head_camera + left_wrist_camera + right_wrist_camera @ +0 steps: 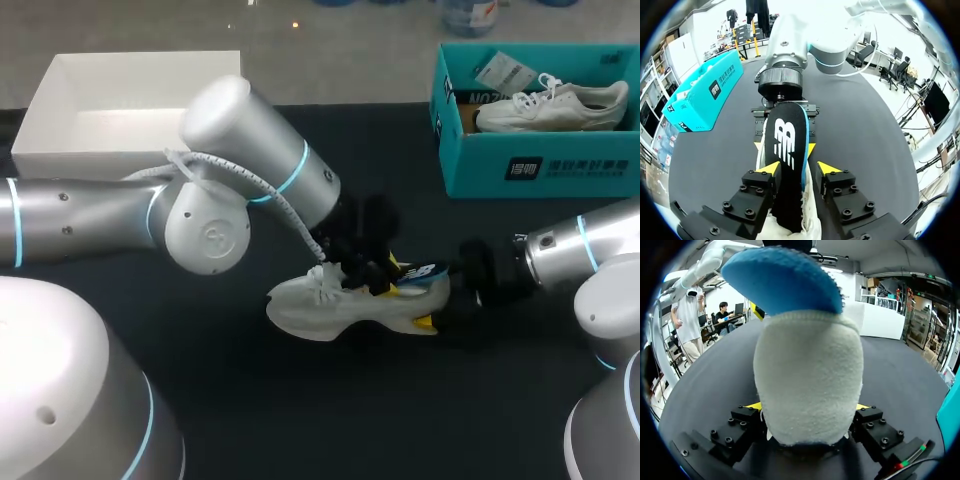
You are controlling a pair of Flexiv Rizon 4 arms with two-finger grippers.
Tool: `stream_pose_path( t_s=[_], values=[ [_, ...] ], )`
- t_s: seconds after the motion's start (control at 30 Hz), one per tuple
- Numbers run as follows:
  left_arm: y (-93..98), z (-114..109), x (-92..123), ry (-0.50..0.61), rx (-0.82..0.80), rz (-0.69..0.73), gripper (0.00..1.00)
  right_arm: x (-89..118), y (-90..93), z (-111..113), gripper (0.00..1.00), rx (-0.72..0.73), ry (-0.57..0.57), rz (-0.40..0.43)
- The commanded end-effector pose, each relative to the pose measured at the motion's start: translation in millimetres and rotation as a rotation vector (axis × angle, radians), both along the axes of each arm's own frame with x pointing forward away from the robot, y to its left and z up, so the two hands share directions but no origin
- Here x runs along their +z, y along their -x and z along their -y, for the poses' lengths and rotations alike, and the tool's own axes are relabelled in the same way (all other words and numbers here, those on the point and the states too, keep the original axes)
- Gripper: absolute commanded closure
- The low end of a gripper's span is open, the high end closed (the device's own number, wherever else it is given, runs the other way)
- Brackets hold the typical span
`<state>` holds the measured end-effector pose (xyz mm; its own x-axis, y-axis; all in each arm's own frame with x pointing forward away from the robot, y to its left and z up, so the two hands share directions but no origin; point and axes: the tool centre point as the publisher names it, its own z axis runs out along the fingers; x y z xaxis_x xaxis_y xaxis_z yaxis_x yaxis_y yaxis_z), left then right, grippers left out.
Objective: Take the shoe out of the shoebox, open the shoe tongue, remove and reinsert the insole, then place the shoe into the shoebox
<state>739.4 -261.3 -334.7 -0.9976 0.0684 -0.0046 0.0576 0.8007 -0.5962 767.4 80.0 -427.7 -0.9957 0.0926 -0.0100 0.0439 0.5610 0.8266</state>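
Heel of the shoe [807, 365] is sitting clamped in your right tool [806, 405]; thin insole [785, 140], likely floppy, is lying through your left tool [799, 167], closure undeterminable. Pinch its edges.

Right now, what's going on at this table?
The right hand grips the heel of a pale shoe lying on the dark table. The left hand pinches the black insole, which sticks up out of the shoe. A white box stands far left, and a teal box with a second shoe far right.
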Motion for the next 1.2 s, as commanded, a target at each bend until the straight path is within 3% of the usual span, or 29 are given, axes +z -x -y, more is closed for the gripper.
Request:
stream_pose_path(
  t_s=[0.03, 0.17, 0.23, 0.33, 0.37, 0.5, 1.2],
  values=[
    [-4.5, 14.4, -10.1, -0.006, 0.008, 0.009, 0.55, -1.7, 1.5, -1.8, 1.00, -0.001, 0.004, 0.001],
    [-8.2, 19.9, -14.0, -0.010, 0.023, 0.025, 0.58, -1.7, 1.5, -1.8, 1.00, -0.001, 0.004, 0.001],
    [-9.6, 20.2, -14.8, -0.014, 0.031, 0.028, 0.65, -1.7, 1.5, -1.8, 1.00, -0.001, 0.004, 0.001],
    [-12.0, 17.9, -15.5, -0.025, 0.046, 0.040, 0.81, -1.7, 1.5, -1.8, 1.00, -0.001, 0.004, 0.001],
    [-12.9, 17.2, -15.8, -0.026, 0.050, 0.041, 1.00, -1.7, 1.5, -1.8, 1.00, -0.001, 0.004, 0.001],
    [-15.3, 13.3, -14.8, -0.034, 0.064, 0.038, 1.00, -1.7, 1.5, -1.8, 1.00, -0.001, 0.004, 0.001],
    [-4.5, -11.7, 53.1, 0.132, 0.009, -0.104, 1.00, -1.7, 1.5, -1.8, 1.00, -0.001, 0.004, 0.001]
  ],
)
